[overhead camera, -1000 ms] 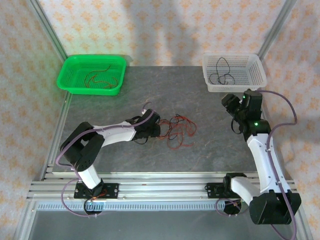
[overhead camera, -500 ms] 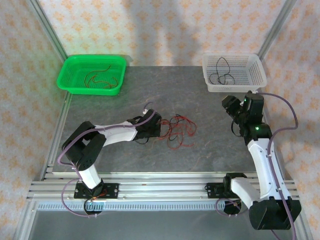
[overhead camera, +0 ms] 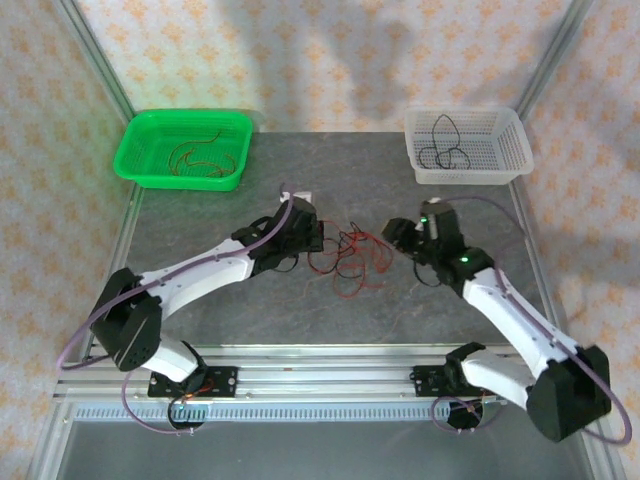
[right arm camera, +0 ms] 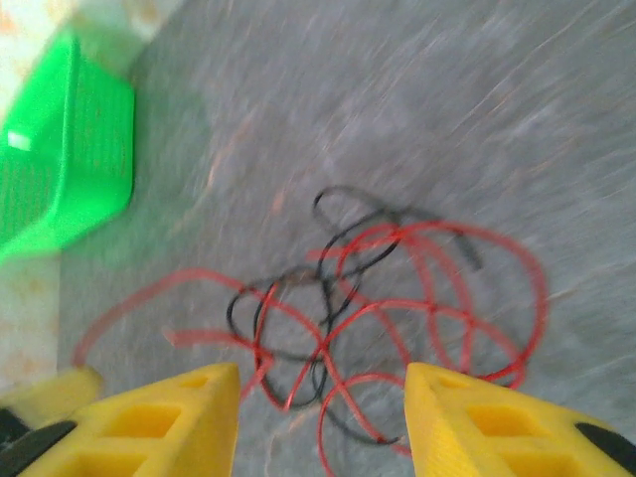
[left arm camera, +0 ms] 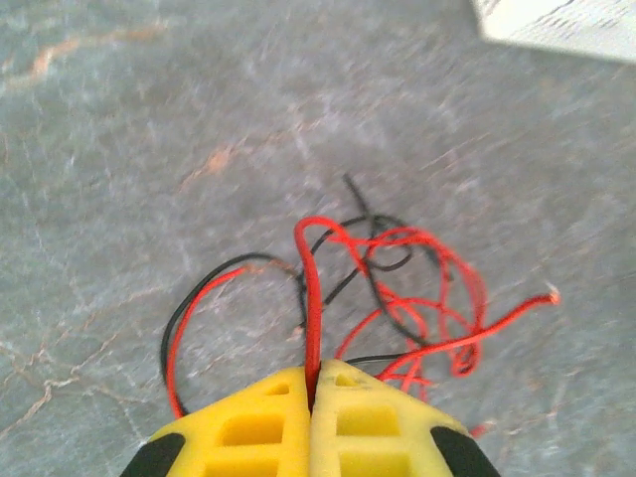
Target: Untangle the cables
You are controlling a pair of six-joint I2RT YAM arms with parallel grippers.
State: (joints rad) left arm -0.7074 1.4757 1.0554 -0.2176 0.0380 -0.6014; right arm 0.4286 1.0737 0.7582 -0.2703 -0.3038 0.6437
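Right arm has swung in to frame centre. Left gripper [left arm camera: 311, 383] pinches a red cable [left arm camera: 313, 288]; right gripper [right arm camera: 323, 397] hangs part-open, empty. Central tangle [overhead camera: 350, 262] remains; green basket [overhead camera: 180, 184] and white basket [overhead camera: 470, 177] hold sorted cables.

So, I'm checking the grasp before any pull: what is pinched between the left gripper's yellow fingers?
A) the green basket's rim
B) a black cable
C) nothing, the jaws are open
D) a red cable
D: in the left wrist view the left gripper is shut on a red cable that runs into the seam between its fingers.
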